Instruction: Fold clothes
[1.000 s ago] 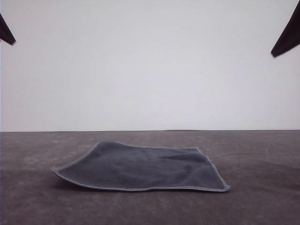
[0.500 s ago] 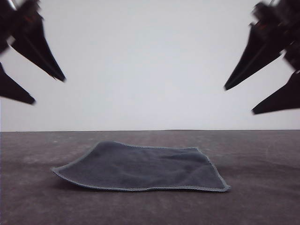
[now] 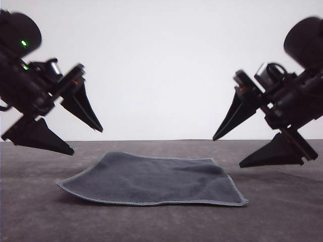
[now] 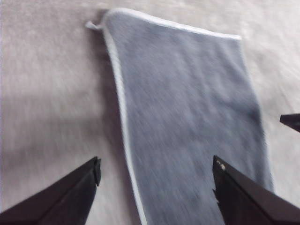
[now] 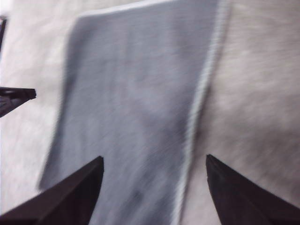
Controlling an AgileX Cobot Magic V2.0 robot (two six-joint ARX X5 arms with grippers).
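Black, pointed fingers spread wide on the left gripper [image 3: 86,140], which hangs in the air above the left side of the cloth [image 3: 154,179] and touches nothing. The right gripper [image 3: 227,151] mirrors it above the cloth's right side, its jaws likewise parted and empty (both tilt inward toward the middle). In the left wrist view the fingers [image 4: 70,194] frame the cloth's [image 4: 187,117] light stitched edge; the right wrist view, blurred, shows the cloth [image 5: 136,108] between that gripper's two fingers [image 5: 70,194]. Spread out dark grey side up, the cloth lies on the grey-brown table [image 3: 282,217], its near left corner slightly lifted.
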